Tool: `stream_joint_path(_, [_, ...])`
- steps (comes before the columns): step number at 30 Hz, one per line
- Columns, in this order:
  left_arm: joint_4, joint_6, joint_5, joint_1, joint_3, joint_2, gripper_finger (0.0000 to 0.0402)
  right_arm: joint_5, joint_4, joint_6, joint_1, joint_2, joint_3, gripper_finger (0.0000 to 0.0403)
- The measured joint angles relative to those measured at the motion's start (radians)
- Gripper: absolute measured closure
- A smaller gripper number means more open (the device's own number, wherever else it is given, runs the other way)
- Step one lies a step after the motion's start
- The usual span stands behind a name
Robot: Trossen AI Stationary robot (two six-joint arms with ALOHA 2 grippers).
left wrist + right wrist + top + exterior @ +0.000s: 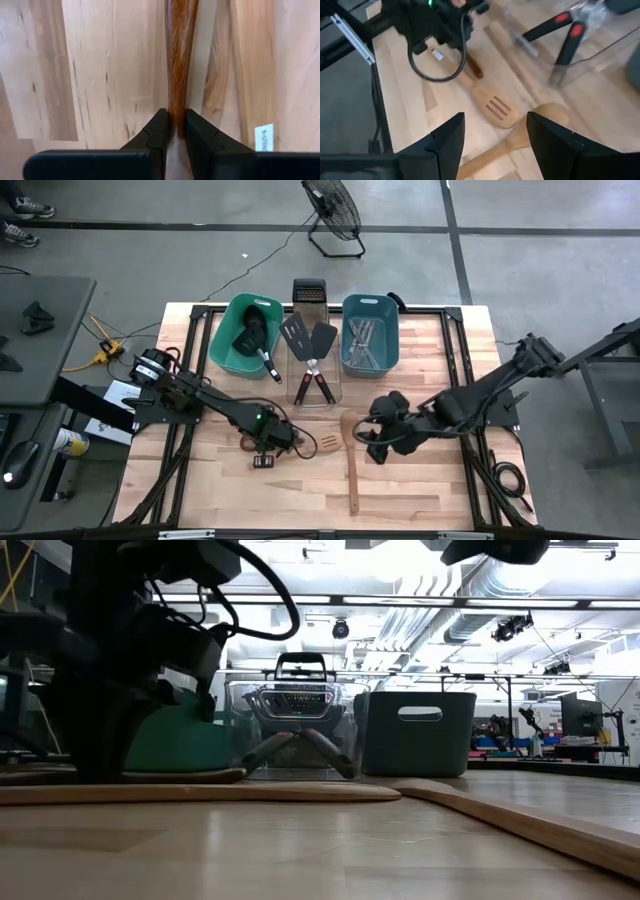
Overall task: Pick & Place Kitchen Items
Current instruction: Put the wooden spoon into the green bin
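Left pincer (173, 131) | clamped on dark wooden utensil (490, 102) handle

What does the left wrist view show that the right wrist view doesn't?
Only the left wrist view shows the left gripper with its fingers shut on a dark wooden handle, close up against the table.

Only the right wrist view shows the right gripper open above a slotted spatula, a wooden spoon and red-and-black-handled utensils in a clear tub.

Both show that handle and the table.
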State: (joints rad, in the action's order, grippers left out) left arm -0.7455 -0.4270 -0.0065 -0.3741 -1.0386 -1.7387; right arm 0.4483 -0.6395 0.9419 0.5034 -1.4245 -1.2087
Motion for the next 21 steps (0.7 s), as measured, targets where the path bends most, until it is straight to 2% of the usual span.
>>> stream_joint_path(8, [-0.019,-0.003,-0.011,0.001,-0.024,0.025,0.0363,-0.037,0.054,-0.006,-0.002,-0.053,0.0,0.0198])
stream_joint_path(21, [-0.097,0.007,-0.092,0.001,-0.204,0.072,0.0363,-0.04,0.1,-0.118,-0.002,-0.053,0.0,0.0198])
